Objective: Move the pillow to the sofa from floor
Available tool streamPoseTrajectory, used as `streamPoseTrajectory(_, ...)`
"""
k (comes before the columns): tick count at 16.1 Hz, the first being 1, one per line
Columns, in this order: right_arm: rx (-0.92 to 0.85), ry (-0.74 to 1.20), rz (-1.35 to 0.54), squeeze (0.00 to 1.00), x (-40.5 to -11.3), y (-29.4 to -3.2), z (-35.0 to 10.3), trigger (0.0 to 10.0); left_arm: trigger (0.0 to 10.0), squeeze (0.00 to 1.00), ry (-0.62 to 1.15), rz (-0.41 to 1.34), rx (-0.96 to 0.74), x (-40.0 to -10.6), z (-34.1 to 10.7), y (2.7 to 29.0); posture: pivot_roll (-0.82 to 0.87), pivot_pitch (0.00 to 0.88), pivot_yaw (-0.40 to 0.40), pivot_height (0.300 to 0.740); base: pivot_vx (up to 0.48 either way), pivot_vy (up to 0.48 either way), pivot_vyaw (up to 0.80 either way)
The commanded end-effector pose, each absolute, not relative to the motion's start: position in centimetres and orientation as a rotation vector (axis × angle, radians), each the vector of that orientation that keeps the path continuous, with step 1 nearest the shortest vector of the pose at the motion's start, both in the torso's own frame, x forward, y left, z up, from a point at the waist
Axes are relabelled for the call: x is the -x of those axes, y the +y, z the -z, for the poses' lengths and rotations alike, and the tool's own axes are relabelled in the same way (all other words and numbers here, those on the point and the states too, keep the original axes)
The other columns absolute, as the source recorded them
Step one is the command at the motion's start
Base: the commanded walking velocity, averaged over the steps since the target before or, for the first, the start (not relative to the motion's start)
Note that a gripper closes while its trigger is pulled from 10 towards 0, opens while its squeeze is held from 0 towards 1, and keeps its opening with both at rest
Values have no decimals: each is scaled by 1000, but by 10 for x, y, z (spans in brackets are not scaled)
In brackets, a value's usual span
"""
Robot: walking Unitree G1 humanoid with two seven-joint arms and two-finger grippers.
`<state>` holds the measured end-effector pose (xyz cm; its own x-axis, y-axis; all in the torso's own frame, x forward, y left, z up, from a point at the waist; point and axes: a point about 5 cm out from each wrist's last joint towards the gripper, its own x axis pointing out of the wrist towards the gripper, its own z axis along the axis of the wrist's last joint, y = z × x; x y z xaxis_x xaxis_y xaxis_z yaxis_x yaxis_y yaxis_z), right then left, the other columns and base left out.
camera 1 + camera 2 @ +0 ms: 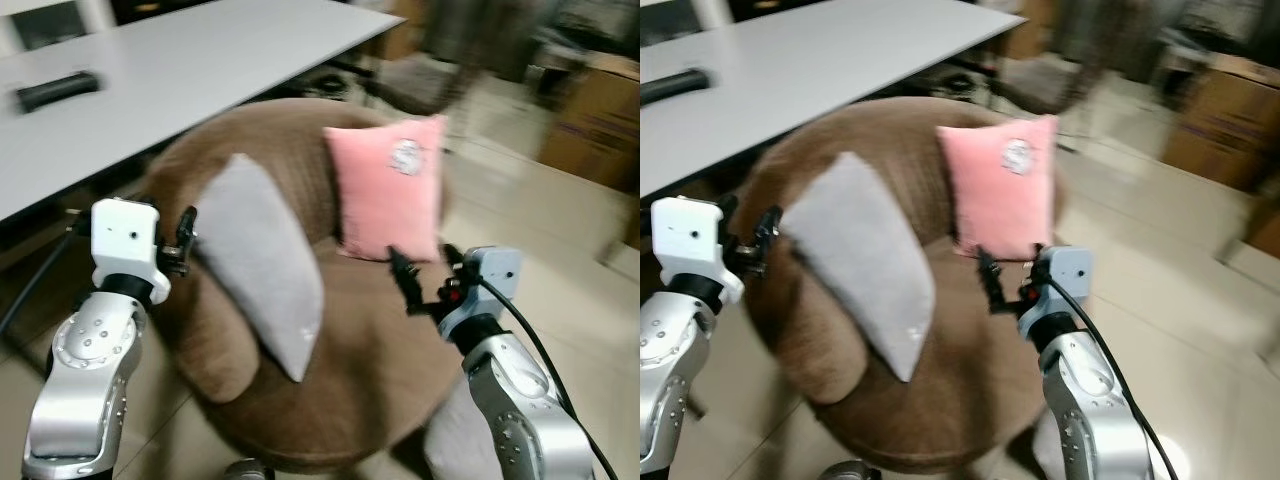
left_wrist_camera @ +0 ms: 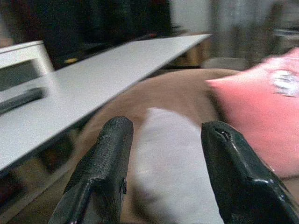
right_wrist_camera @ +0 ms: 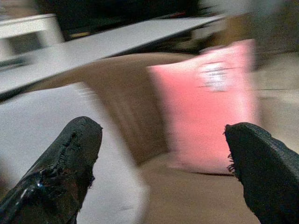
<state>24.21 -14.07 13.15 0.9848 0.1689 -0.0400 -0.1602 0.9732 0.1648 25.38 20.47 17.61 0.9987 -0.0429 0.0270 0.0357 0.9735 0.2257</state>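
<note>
**Two pillows on the round brown sofa, both pincers released**

The left gripper (image 1: 187, 240) is hovering with fingers spread, empty, just left of the grey pillow (image 1: 265, 262), which is leaning tilted on the brown sofa (image 1: 340, 390). Right of it, the pink pillow (image 1: 390, 187) is standing against the backrest, directly beyond the right gripper (image 1: 425, 272), whose fingers are gaping wide, gripping nothing. A grey table (image 1: 180, 70) is standing behind.
</note>
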Motion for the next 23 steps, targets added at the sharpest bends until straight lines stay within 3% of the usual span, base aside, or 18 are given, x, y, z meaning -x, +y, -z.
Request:
streamPoseTrajectory(1,-87,7,-56,0,-243,-154,-140,10000,10000,0,-26,59,-245,-254,-174,200,76,0,-23,740,0,0,-800)
streamPoseTrajectory(3,-61,73,-118,0,-239,-153,-136,10000,10000,0,-31,52,-274,-255,-173,199,76,0,-23,740,0,0,-800)
streamPoseTrajectory(5,-72,54,-10,0,-241,-159,-136,10000,10000,0,-25,59,-284,-257,-171,196,73,0,-23,740,0,0,-800)
streamPoseTrajectory(12,-106,163,-85,0,-240,-142,-125,10000,10000,0,-32,55,-255,-257,-167,196,71,0,-27,740,0,0,-800)
streamPoseTrajectory(23,-98,183,-32,0,-242,-148,-122,10000,10000,0,-40,61,-236,-259,-161,192,67,0,-38,740,0,-401,0)
